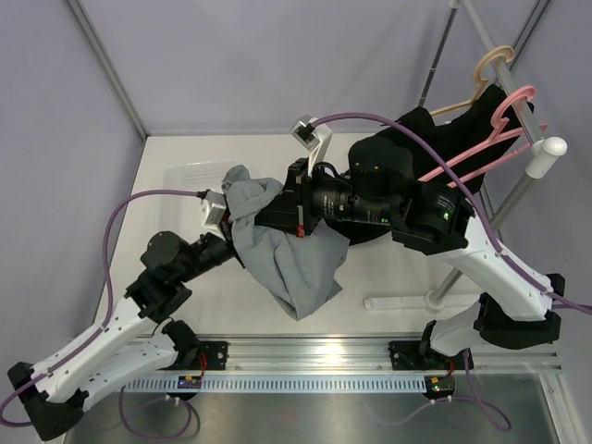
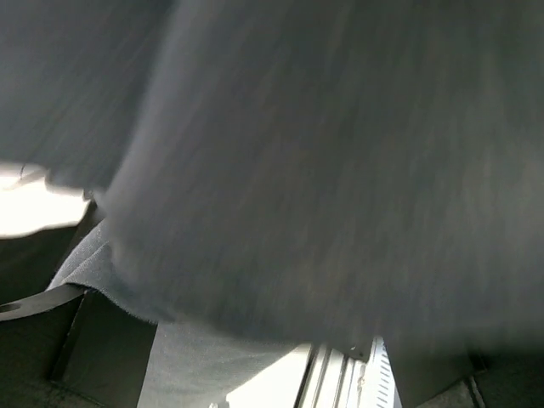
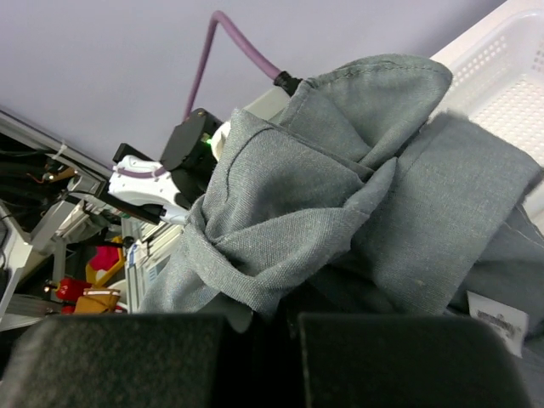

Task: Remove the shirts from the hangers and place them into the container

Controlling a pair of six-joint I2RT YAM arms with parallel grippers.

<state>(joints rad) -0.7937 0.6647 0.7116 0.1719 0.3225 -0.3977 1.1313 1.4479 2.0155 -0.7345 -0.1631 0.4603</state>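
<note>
Right gripper (image 3: 285,327) is pressed together on a bunched fold of the grey shirt (image 1: 291,264), so the cloth hangs free from it over the table (image 1: 388,277), just beside the clear container (image 1: 185,174). Left gripper (image 1: 231,236) sits under the hanging cloth, spread wide, and seems to hold nothing. The black shirt (image 1: 435,125) is on the pink hanger (image 1: 481,151), near the bare wooden hanger (image 1: 480,74). I judge the grey shirt goes into the container next.

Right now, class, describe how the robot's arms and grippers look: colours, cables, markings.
The left arm and right arm have white shells and black joint housings. A purple cable trails along each. A green light glows on the right arm. The right gripper is matte black.
</note>
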